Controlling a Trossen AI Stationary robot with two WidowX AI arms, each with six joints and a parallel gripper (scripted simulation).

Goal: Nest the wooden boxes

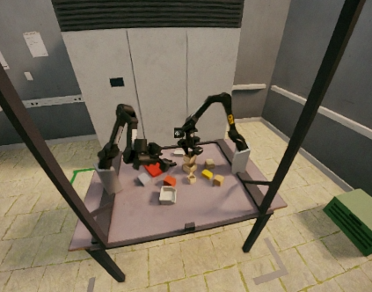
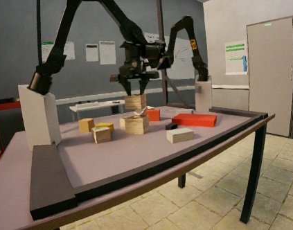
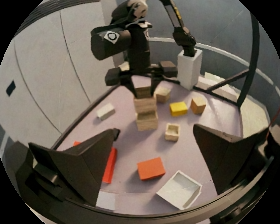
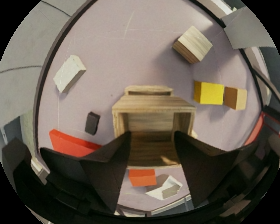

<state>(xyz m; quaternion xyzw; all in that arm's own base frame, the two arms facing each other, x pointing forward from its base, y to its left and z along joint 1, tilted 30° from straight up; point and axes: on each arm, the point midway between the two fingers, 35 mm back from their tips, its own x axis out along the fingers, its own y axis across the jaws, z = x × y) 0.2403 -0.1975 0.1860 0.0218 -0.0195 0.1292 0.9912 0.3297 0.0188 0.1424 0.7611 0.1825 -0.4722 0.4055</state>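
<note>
Exterior view: the right gripper (image 1: pixel 191 151) (image 2: pixel 136 94) (image 3: pixel 144 96) (image 4: pixel 153 135) has a pale wooden open box (image 1: pixel 190 159) (image 2: pixel 135 102) (image 3: pixel 145 105) (image 4: pixel 153 104) up in the air. Its claw is about half wide, with the fingertips inside the box near two facing walls, and the box hangs from them with its open side up. A bigger wooden box (image 1: pixel 190 169) (image 2: pixel 136 125) (image 3: pixel 147 121) (image 4: pixel 148 90) sits right under it on the pinkish table (image 1: pixel 149 224) (image 2: pixel 97 166) (image 3: pixel 136 145) (image 4: pixel 126 60), open side up. The two boxes do not touch in that view.

A tiny pale wooden box (image 1: pixel 192 179) (image 2: pixel 122 122) (image 3: pixel 172 134) sits near the bigger one, with its hollow up. A wooden cube (image 1: pixel 209 164) (image 2: pixel 101 134) (image 3: pixel 162 95) (image 4: pixel 192 44) stands on the other side; I cannot tell if it is hollow. Near it are a yellow block (image 1: pixel 207 174) (image 2: pixel 104 126) (image 3: pixel 178 109) (image 4: pixel 209 93) and an orange-brown block (image 1: pixel 218 180) (image 2: pixel 86 125) (image 3: pixel 198 105) (image 4: pixel 235 98).

The left gripper (image 1: pixel 169 164) (image 3: pixel 154 131) is wide open and holds nothing. In its wrist view, a red block (image 1: pixel 170 180) (image 2: pixel 152 115) (image 3: pixel 151 169) (image 4: pixel 142 177) lies between a flat red slab (image 1: pixel 154 170) (image 2: pixel 194 120) (image 3: pixel 110 165) (image 4: pixel 71 144) and a white open tray (image 1: pixel 168 202) (image 3: pixel 179 191) (image 4: pixel 166 189).
</note>
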